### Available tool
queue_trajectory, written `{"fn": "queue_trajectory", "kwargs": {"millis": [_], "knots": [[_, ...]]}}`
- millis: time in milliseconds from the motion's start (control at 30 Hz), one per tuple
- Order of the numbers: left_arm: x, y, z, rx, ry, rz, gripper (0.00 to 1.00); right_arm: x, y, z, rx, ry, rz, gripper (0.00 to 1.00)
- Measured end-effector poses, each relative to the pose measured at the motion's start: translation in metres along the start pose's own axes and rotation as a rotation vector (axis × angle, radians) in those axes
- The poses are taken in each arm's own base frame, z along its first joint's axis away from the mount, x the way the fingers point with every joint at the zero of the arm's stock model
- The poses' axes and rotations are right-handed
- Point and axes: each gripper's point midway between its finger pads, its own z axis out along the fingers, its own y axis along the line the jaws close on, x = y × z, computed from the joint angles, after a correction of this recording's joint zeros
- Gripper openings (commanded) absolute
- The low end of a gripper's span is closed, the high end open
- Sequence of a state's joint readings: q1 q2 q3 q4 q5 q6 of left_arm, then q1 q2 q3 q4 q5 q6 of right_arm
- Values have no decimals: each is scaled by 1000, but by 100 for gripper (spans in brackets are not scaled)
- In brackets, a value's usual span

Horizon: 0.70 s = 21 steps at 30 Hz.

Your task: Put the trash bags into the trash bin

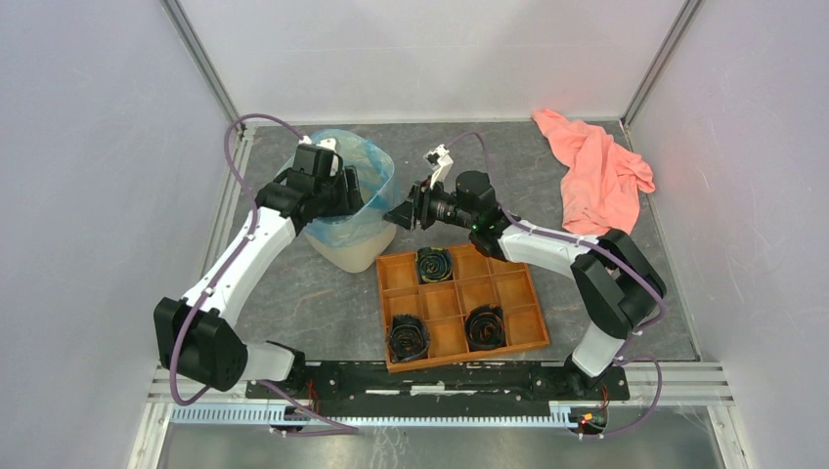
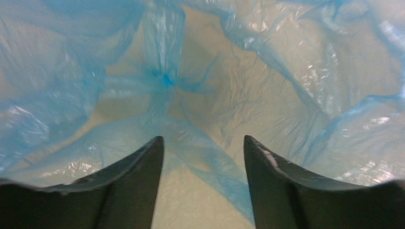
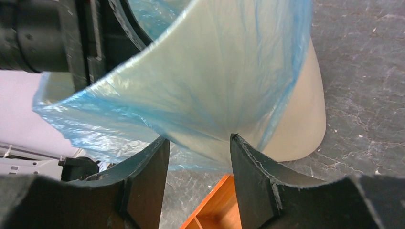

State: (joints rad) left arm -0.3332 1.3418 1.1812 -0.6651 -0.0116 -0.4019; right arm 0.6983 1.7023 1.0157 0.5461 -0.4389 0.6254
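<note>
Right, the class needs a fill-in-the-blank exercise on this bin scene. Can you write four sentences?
The trash bag draped over the trash bin is light ____.
The left end effector, fingers apart, is ____ the bag.
The orange tray holds ____ black rolls.
The pink cloth lies in the far ____ corner of the table.
Missing words: blue; inside; three; right.

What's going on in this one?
The light-blue trash bag is already in the cream trash bin, its edge draped over the rim. The left gripper is down inside, open, facing the film lining. The right gripper is open at the bin's outer side, by the overhanging edge.
</note>
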Motion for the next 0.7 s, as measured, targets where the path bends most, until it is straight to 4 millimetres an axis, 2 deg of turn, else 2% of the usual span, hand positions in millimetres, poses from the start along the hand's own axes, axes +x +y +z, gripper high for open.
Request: {"fn": "queue_trajectory", "kwargs": {"millis": [67, 133, 267, 333, 433, 600, 700], "knots": [[-16, -2, -9, -13, -33, -1, 77, 4, -1, 1, -4, 13, 3, 56], [-40, -7, -20, -18, -92, -3, 77, 6, -1, 1, -8, 19, 2, 56], [-82, -12, -40, -39, -212, -14, 66, 5, -2, 0, -11, 20, -12, 57], [-92, -10, -40, -61, -235, -18, 63, 5, -4, -1, -11, 21, -19, 57], [-93, -4, -27, -106, -227, -20, 61, 2, -9, -3, -1, 19, -22, 57], [-91, 12, 15, -182, -180, -23, 61, 0, -14, -5, 7, 20, -25, 57], [-93, 24, 36, -224, -156, -29, 70, 3, -15, -6, 8, 32, -25, 57]]}}
